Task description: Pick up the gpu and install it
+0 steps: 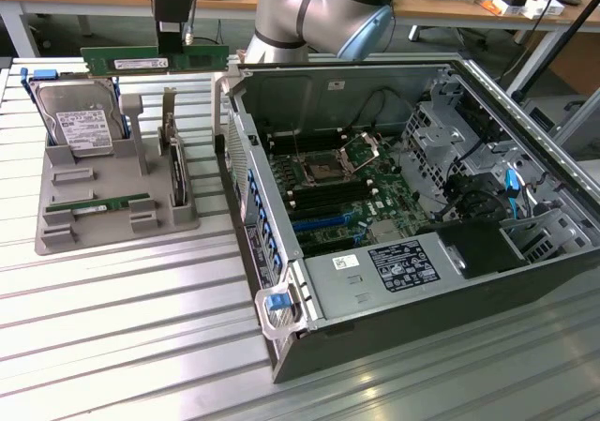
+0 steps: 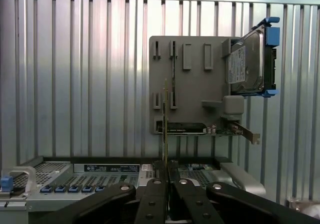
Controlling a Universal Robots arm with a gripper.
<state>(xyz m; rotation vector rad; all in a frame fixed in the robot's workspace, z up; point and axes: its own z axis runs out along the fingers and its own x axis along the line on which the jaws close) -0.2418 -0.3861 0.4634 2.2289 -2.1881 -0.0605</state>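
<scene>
Green circuit board is being pinched by the pincer (image 1: 172, 48). Its jaws are being pressed together on the upper long edge of the memory stick (image 1: 122, 61), near the stick's middle, so that the stick is being carried level with its white label turned toward the exterior camera. In the wrist view the board is being seen edge-on, as a thin line rising from between the fingertips (image 2: 159, 184).

The memory stick is being held in the air above the far edge of the grey tray (image 1: 112, 224), apart from it, and to the exterior view's left of the open computer case (image 1: 394, 88). The tray is being occupied by a silver hard drive (image 1: 82, 126) in blue rails, a second green stick (image 1: 103, 203) standing on edge in a slot, and an upright dark card (image 1: 176, 177). Both the tray and the case are being carried by the ribbed metal counter (image 1: 122, 327).

The pick-up is being judged complete, since the stick is touching neither tray nor counter. The installation is being judged not yet done: the motherboard (image 1: 328, 191) is lying exposed inside the case, and the memory stick is being kept outside the case walls, in contact with no slot.
</scene>
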